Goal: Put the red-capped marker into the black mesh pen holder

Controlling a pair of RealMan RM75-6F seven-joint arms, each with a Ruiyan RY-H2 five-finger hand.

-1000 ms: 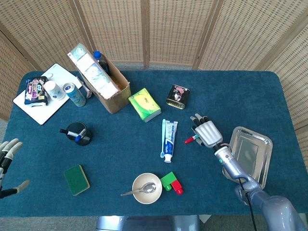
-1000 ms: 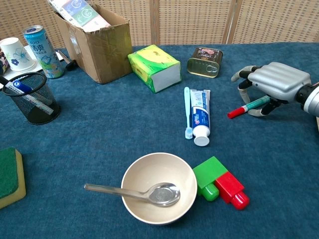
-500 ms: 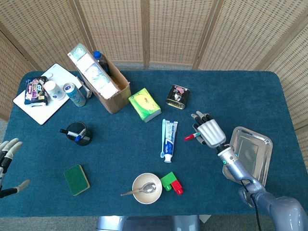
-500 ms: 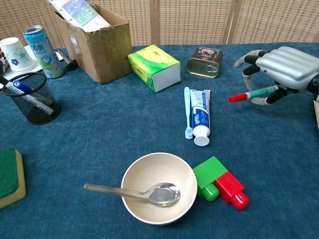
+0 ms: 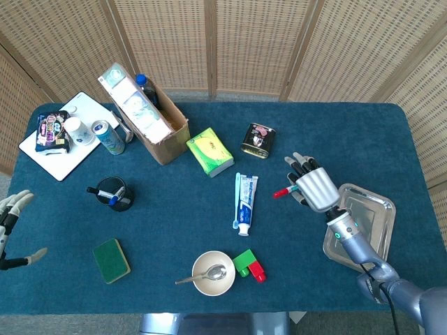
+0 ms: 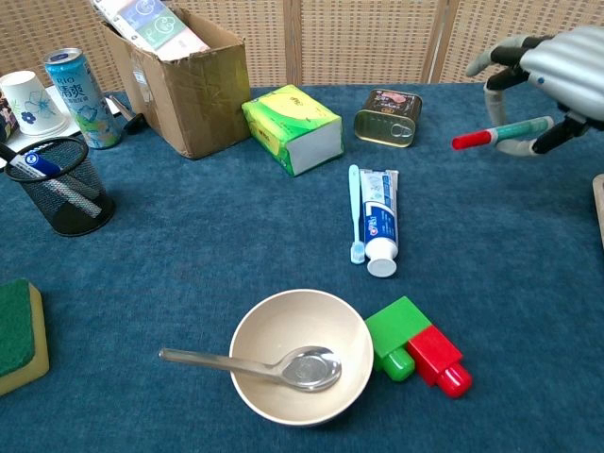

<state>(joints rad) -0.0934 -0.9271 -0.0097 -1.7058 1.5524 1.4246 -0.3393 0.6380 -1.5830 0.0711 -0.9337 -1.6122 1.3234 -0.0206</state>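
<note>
Right hand (image 6: 557,71) gripping the marker (image 6: 500,135), clear above the blue surface (image 6: 208,245), barrel pinched under curled fingers (image 6: 505,80) and red cap poking out leftward beyond them. Far across at the left side, holder (image 5: 116,195) upright with pens in it, well apart from the marker. Left hand (image 5: 12,222) at the left edge, fingers spread, holding nothing.

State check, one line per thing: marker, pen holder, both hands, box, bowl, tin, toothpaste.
red-capped marker: capped, held off the table
right hand: grips the marker
left hand: holds nothing, fingers apart
black mesh pen holder: upright, a pen inside
cardboard box: open, packed
bowl: upright, spoon in it
tin can: lying flat, closed
toothpaste tube: capped, lying flat
</note>
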